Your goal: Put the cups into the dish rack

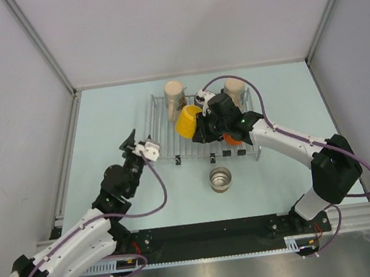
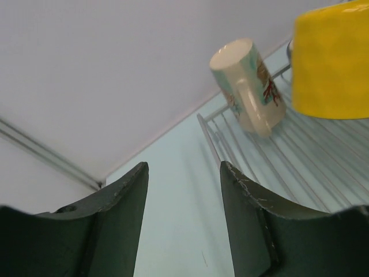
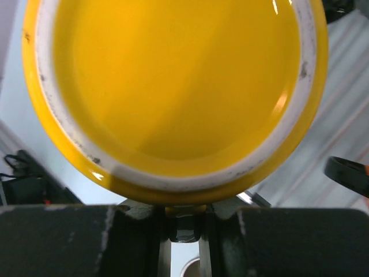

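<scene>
At the near edge, my two bases sit on a black rail (image 1: 203, 234). The table (image 1: 102, 121) beyond it is a plain pale blue-green sheet.

The steel cup (image 1: 221, 178) stands on the table mouth up, between my arms and just near of the dish rack (image 1: 165, 137). To its left, my left gripper (image 1: 131, 143) hangs over the bare table just off the rack's near left corner, its jaws spread with nothing between them.

Under my right forearm the orange cup (image 1: 233, 139) shows only as a sliver on the rack's near right part.

My right gripper (image 1: 202, 127) is clamped on the yellow cup (image 1: 187, 121), with the fingers (image 3: 75, 242) pinched to a thin gap on a yellow part at the cup's edge. The cup is tilted over the rack's middle left, its white-ringed end filling my wrist view. I cannot tell whether it touches the wires.

Just beyond my right wrist, the dark cup (image 1: 203, 99) is mostly hidden.

At the rack's far edge the patterned cream cup (image 2: 248, 86) is on the left and the plain cream cup (image 1: 235, 90) on the right. The print is red and brown, and I can read no lettering in it.

Pale grey walls (image 1: 178, 24) with metal strips at the corners close the space on three sides.
</scene>
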